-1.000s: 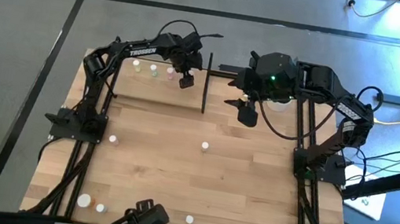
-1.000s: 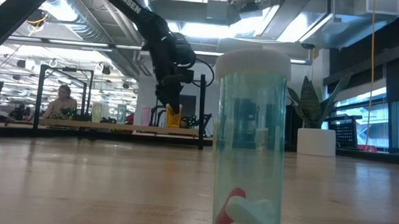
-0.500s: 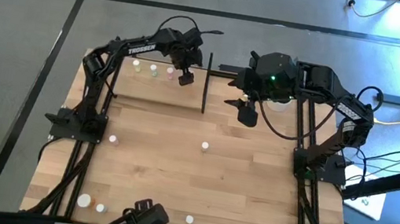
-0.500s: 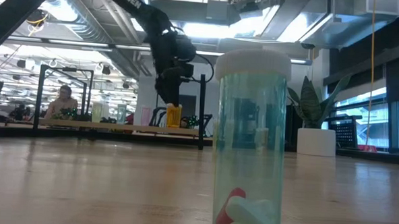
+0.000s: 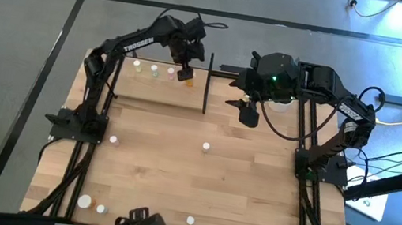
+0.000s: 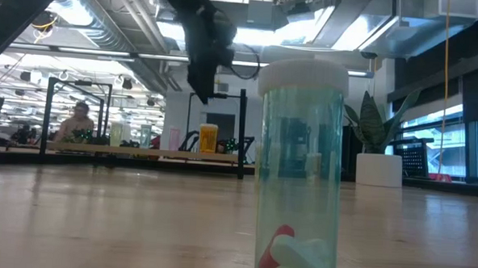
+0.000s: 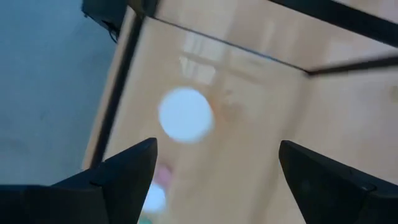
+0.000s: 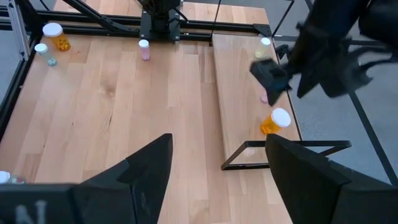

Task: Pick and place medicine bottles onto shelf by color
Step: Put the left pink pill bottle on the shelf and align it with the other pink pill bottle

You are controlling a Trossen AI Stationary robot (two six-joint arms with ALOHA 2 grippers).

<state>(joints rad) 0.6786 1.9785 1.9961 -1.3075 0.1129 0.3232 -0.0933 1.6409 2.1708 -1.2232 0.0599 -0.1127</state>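
Fingers [image 7: 130,180] of my left gripper [image 5: 186,69] stood wide, empty, above the small, light, slippery orange white-capped bottle [image 5: 190,79]; grip its body.

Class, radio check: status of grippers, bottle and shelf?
Left gripper open above shelf. Orange bottle standing on shelf. Right gripper open, waiting nearby. Nothing obstructing.

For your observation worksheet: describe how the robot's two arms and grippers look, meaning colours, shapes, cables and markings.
Both arms are black and jointed, with black cables looping off them. The left arm carries white TROSSEN lettering. A green light glows by the right gripper. The left gripper has two flat dark fingers.
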